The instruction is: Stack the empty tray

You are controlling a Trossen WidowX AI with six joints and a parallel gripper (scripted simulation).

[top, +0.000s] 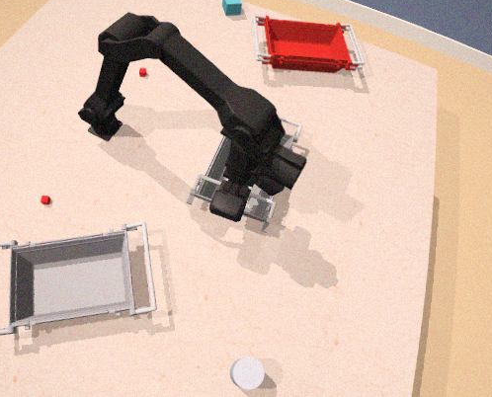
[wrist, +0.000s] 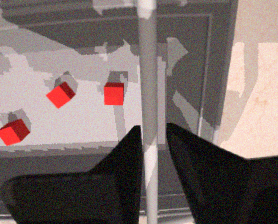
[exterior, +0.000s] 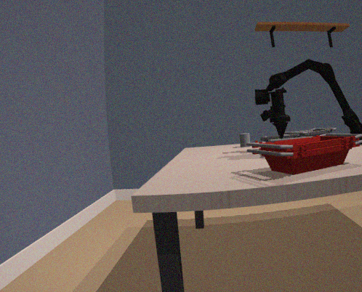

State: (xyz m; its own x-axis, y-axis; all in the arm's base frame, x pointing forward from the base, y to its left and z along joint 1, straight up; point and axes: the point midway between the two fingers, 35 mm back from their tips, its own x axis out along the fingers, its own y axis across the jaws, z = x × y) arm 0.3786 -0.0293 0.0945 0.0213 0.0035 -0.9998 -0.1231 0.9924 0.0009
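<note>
The loaded grey tray [top: 218, 164] [wrist: 220, 65] stands mid-table, largely under the arm. Three red blocks [wrist: 113, 94] show on its floor in the wrist view. Its near wire bar [top: 209, 179] [wrist: 148, 90] is raised off its outward position and runs above the tray's end. Its far bar [top: 291, 121] is swung out. My gripper [exterior: 281, 137] [wrist: 153, 130] points down at the near bar, fingers slightly apart; the bar shows in the gap, not gripped. The fingertips are hidden in the top view. The empty grey tray [top: 80, 283] lies at the front left, bars out.
A red tray [top: 307, 46] [exterior: 313, 157] with wire bars stands at the back, near a teal cube [top: 231, 4]. A pale cylinder [top: 248, 372] [exterior: 244, 139] stands at the front. Single red blocks lie within the arm's bend and above the empty tray [top: 80, 313].
</note>
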